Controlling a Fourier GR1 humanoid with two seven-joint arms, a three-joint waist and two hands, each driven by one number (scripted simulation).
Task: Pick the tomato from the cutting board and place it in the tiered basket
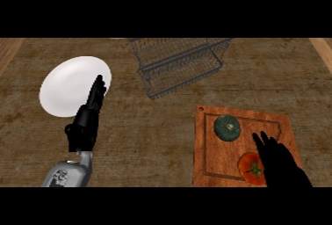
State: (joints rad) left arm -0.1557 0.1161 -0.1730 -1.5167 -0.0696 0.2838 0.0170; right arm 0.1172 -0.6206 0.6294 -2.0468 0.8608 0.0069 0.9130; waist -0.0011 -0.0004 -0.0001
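At lower right of the frame, the right robot hand [284,163] hovers open, holding nothing, just beside the tomato [251,167] on the cutting board [214,147]. A careless close could roll the tomato or catch the dark green vegetable [227,127] nearby. The tiered basket [178,66] stands top centre. The left robot hand [88,116] is closed at left, holding a white plate [68,85] off the desk [149,132].

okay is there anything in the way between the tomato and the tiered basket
Partly. The dark green vegetable lies on the cutting board roughly between the tomato and the tiered basket. Beyond the board, only bare counter shows. The right hand is right beside the tomato.
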